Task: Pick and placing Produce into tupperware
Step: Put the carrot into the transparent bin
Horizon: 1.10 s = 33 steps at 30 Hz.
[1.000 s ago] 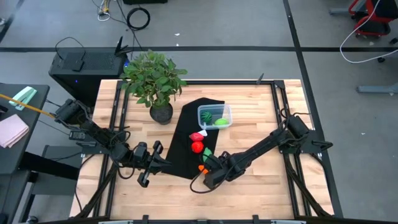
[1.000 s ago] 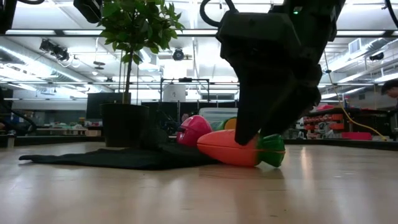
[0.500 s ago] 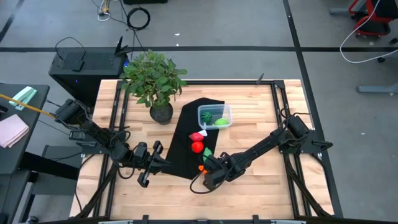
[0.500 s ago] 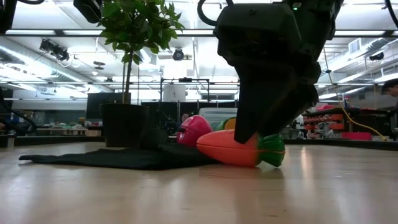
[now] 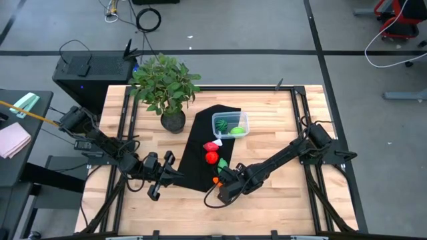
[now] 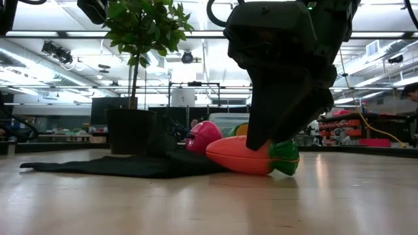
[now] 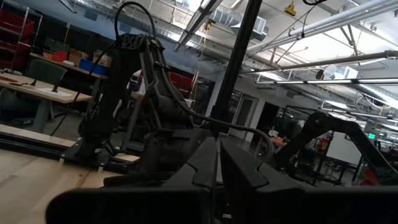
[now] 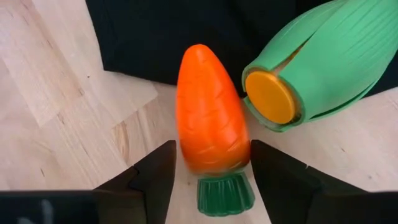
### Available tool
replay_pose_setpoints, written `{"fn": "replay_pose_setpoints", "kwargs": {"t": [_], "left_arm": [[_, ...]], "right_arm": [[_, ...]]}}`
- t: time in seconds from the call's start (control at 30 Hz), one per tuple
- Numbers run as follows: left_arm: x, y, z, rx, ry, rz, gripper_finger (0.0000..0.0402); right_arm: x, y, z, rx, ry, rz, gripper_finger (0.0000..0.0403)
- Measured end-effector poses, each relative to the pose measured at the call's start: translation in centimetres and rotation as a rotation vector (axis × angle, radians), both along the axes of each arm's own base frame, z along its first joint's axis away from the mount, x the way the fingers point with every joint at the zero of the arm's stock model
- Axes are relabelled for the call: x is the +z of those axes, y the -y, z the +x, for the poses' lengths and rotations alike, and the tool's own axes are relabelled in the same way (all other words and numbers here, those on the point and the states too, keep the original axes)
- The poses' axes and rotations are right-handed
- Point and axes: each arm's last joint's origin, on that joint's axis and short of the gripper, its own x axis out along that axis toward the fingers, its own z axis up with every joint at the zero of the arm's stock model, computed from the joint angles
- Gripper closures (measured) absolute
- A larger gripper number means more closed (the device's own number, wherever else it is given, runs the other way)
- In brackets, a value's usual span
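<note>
The right gripper [image 8: 210,171] is down over the one orange carrot [image 8: 210,118], a finger on either side of its leafy end; the fingers look to be touching it, though I cannot tell whether they have truly gripped. The carrot lies on the wooden table [image 5: 280,133] at the near edge of the black cloth [image 5: 197,150]. Just beside it sits one green corn cob [image 8: 323,62], half on the cloth. Two red pieces [image 5: 211,152] lie on the cloth. Past them, at the cloth's far edge, the single clear tupperware [image 5: 230,125] holds two items, one dark-green striped, one lime-green. The left gripper [image 5: 167,175], fingers pressed together and empty, waits off the cloth's left side.
</note>
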Motion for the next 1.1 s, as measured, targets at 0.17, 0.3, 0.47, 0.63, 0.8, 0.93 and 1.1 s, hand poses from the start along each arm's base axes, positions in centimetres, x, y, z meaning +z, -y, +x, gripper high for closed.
{"fn": "replay_pose_setpoints", "kwargs": {"t": [0.17, 0.3, 0.47, 0.63, 0.8, 0.93, 1.1], "left_arm": [[0.0, 0.0, 0.0, 0.0, 0.0, 0.0, 0.0383], [0.0, 0.0, 0.0, 0.0, 0.0, 0.0, 0.0382], [0.0, 0.0, 0.0, 0.0, 0.0, 0.0, 0.0375], [0.0, 0.0, 0.0, 0.0, 0.0, 0.0, 0.0378], [0.0, 0.0, 0.0, 0.0, 0.0, 0.001, 0.0385], [0.0, 0.0, 0.0, 0.001, 0.0, 0.002, 0.0381], [0.0, 0.0, 0.0, 0.001, -0.001, 0.003, 0.0374]], "right_arm": [[0.0, 0.0, 0.0, 0.0, 0.0, 0.0, 0.0218], [0.0, 0.0, 0.0, 0.0, 0.001, 0.0, 0.0233], [0.0, 0.0, 0.0, 0.001, 0.0, 0.002, 0.0238], [0.2, 0.0, -0.1, 0.004, -0.001, 0.012, 0.0238], [1.4, 0.0, -0.3, 0.018, 0.025, 0.023, 0.0239], [3.0, 0.2, -0.7, 0.04, 0.045, 0.02, 0.0239], [5.1, 0.5, -1.7, 0.066, 0.055, 0.006, 0.0239]]}}
